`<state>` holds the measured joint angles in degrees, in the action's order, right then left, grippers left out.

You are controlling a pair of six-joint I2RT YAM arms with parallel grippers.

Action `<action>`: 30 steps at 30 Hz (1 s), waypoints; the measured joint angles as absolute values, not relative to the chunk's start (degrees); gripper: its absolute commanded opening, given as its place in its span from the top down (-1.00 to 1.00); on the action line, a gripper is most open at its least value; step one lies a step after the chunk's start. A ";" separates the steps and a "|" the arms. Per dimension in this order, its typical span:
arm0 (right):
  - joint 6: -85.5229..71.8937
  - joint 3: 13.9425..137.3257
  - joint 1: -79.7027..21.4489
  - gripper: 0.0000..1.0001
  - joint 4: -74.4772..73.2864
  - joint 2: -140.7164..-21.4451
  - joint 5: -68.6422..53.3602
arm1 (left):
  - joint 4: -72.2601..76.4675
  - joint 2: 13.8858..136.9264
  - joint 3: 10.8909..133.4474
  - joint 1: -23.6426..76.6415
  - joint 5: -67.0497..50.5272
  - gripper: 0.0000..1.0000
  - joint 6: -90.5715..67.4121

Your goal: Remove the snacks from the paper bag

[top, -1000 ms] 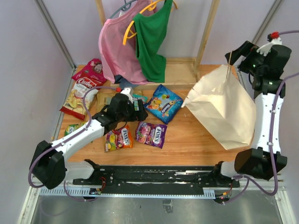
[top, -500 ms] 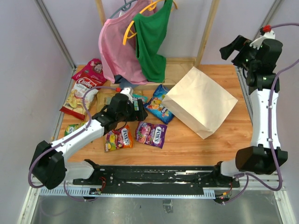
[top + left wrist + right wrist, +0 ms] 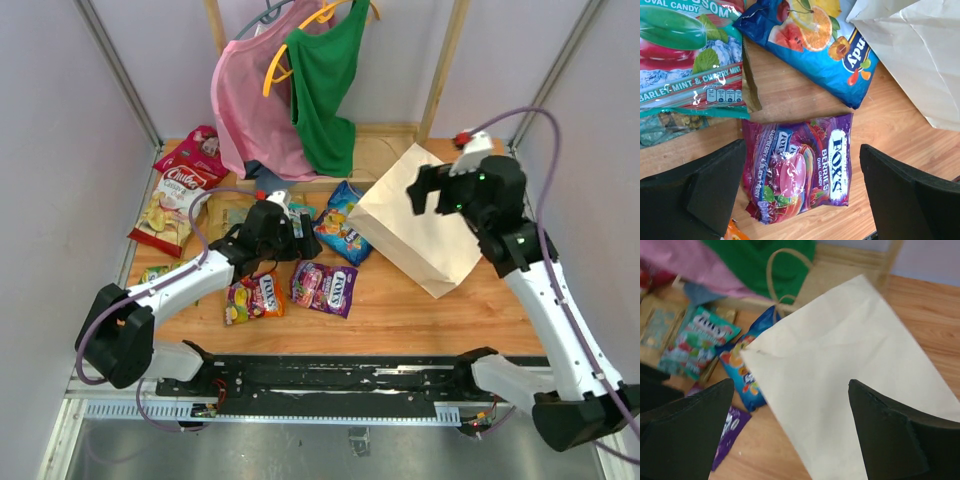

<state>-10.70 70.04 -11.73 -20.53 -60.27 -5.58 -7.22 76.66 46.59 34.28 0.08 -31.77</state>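
From above, the large cream-beige creased paper bag (image 3: 440, 240) lies flat directly under the right gripper (image 3: 428, 192), whose jaws stand wide apart and hold nothing; the right arm is plainly the nearer one. The left gripper (image 3: 303, 238), equally wide and empty, hovers over loose packets. In the left wrist view a glossy purple berry-candy packet (image 3: 800, 170) lies beneath and between the jaws, with a glossy blue fruit-candy packet (image 3: 815, 45) ahead. In the right wrist view the bag spans the gap between the jaws, long axis slanting across it, its twisted paper handle (image 3: 785, 270) ahead and left; its inside is hidden.
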 measured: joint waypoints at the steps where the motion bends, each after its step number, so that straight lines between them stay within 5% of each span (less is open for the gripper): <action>1: -7.40 69.60 -16.43 -0.98 -22.00 -60.05 -4.67 | -6.96 76.66 46.59 34.28 -0.05 -0.99 -31.83; 12: 12.64 71.29 -38.28 -0.52 -30.04 -74.19 3.14 | -5.32 75.77 43.90 34.28 -0.75 -0.99 -31.97; 25: 19.07 82.63 -40.77 -0.06 -30.81 -89.21 9.98 | -5.87 70.35 40.91 34.24 0.75 -0.99 -31.31; 30: 20.27 85.45 -40.97 -0.04 -30.79 -92.90 11.00 | -6.15 68.66 39.94 33.56 0.99 -0.99 -31.05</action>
